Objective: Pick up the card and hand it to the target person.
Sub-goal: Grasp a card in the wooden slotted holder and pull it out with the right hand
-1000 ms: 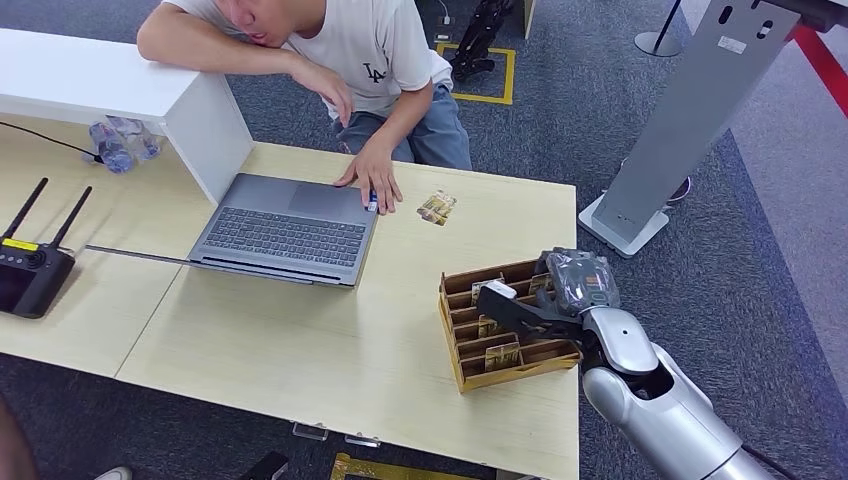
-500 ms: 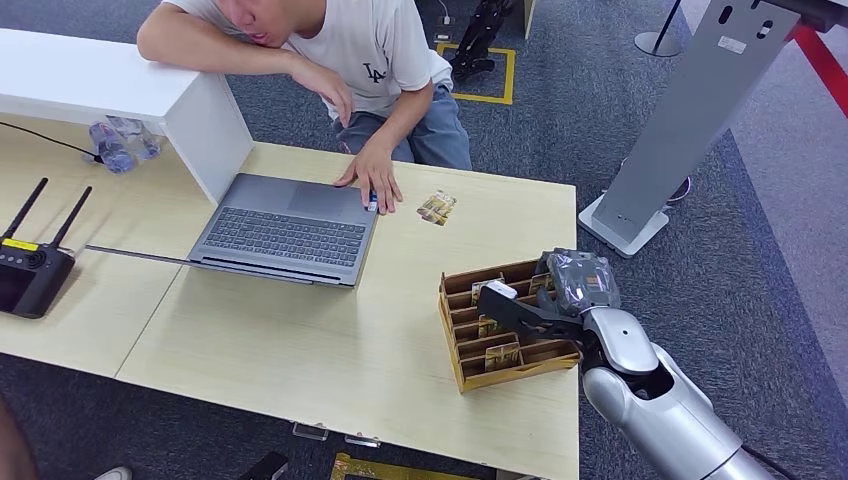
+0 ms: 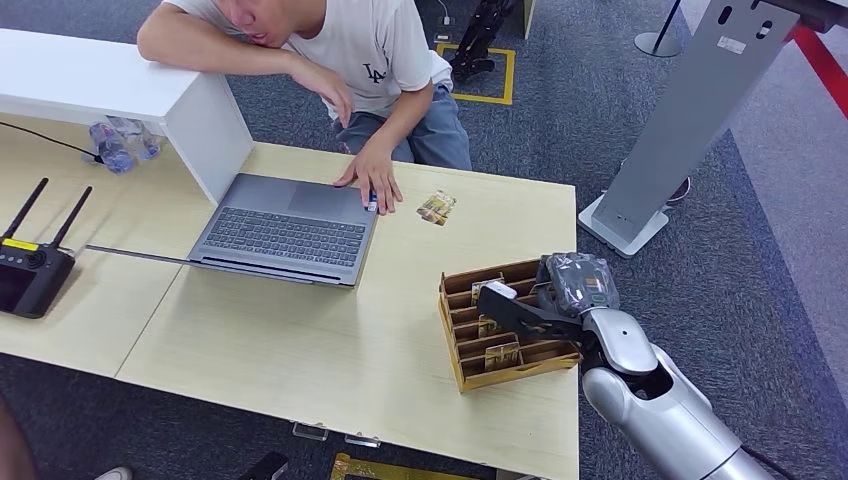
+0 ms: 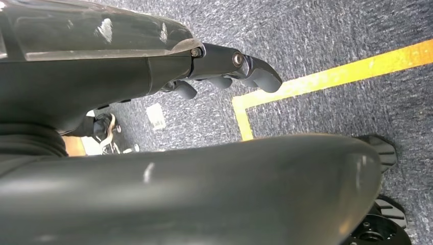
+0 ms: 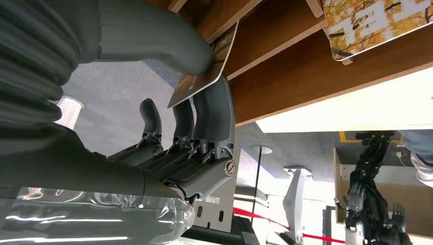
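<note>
A wooden card rack (image 3: 452,330) stands at the table's right front, with patterned cards in its slots. My right hand (image 3: 560,300) reaches into the rack from the right. In the right wrist view, its thumb (image 5: 153,35) presses a card (image 5: 201,79) against the fingers (image 5: 214,117), the card's far end still inside a wooden slot (image 5: 286,76). Another card (image 5: 373,23) sits in a neighbouring slot. The person (image 3: 370,50) sits across the table with one hand (image 3: 372,180) on the laptop's edge. My left hand (image 4: 224,71) hangs over the carpet and holds nothing.
An open laptop (image 3: 285,230) lies mid-table, with a loose card (image 3: 437,208) beside the person's hand. A black controller with antennas (image 3: 30,275) sits at the left and a white box (image 3: 100,85) at the back left. A grey stand (image 3: 690,110) rises beyond the table's right edge.
My right hand has shifted very slightly toward me at the rack; its grip on the card looks the same. The person and the table things have stayed put.
</note>
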You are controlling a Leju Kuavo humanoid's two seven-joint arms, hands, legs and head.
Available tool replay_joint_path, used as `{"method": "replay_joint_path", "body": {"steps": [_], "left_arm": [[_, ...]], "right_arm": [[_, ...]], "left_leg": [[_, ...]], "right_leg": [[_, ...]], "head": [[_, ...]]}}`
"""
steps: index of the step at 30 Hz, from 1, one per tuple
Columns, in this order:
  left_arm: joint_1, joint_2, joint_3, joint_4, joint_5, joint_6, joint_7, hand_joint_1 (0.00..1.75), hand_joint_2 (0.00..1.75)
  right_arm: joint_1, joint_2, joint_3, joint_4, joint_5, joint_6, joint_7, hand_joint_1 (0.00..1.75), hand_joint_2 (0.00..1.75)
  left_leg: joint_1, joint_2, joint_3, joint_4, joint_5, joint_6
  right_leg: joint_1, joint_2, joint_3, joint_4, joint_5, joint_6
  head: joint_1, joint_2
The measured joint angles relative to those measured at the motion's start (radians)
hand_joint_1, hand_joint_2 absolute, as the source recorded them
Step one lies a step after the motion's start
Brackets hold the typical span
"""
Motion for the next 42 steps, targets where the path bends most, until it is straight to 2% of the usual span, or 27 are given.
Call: {"method": "replay_joint_path", "body": {"steps": [5, 11, 15, 19, 36, 42], "left_arm": [[0.000, 0.000, 0.000, 0.000, 0.001, 0.000, 0.000, 0.00, 0.00], [0.000, 0.000, 0.000, 0.000, 0.001, 0.000, 0.000, 0.00, 0.00], [0.000, 0.000, 0.000, 0.000, 0.001, 0.001, 0.001, 0.00, 0.00], [0.000, 0.000, 0.000, 0.000, 0.001, 0.000, 0.002, 0.00, 1.75], [0.001, 0.002, 0.000, 0.000, 0.003, -0.010, -0.010, 0.00, 1.75], [0.002, 0.003, 0.000, 0.000, 0.010, -0.007, -0.011, 0.00, 1.75]], "right_arm": [[0.000, 0.000, 0.002, 0.005, -0.007, 0.000, 0.000, 1.35, 1.75], [-0.002, 0.000, 0.002, 0.011, -0.018, -0.002, -0.001, 1.67, 1.75], [-0.003, 0.000, 0.003, 0.014, -0.020, -0.003, -0.002, 1.75, 1.75], [-0.003, 0.000, 0.003, 0.014, -0.026, -0.008, -0.002, 1.75, 1.75], [-0.012, -0.001, 0.003, 0.020, -0.038, -0.023, -0.021, 1.75, 1.75], [-0.009, -0.008, 0.004, -0.011, -0.020, -0.033, 0.000, 1.75, 1.75]], "left_leg": [[0.000, 0.000, 0.000, 0.000, 0.000, 0.000], [0.000, 0.000, 0.001, 0.000, 0.000, 0.000], [0.000, 0.000, 0.001, 0.000, 0.000, 0.000], [0.000, 0.000, 0.001, 0.000, 0.000, 0.000], [0.000, 0.000, 0.001, 0.000, 0.000, 0.000], [0.000, 0.000, 0.001, 0.000, 0.000, 0.000]], "right_leg": [[0.000, 0.000, 0.000, 0.000, 0.000, 0.000], [0.000, 0.000, 0.000, 0.000, 0.000, 0.000], [0.000, 0.000, 0.000, 0.000, 0.000, 0.000], [0.000, 0.000, 0.001, 0.000, 0.000, 0.000], [0.000, 0.000, 0.001, 0.000, 0.000, 0.000], [0.000, 0.000, 0.001, 0.000, 0.000, 0.000]], "head": [[0.000, 0.000], [0.000, 0.000], [0.000, 0.000], [0.000, 0.000], [0.000, 0.000], [0.000, 0.000]]}}
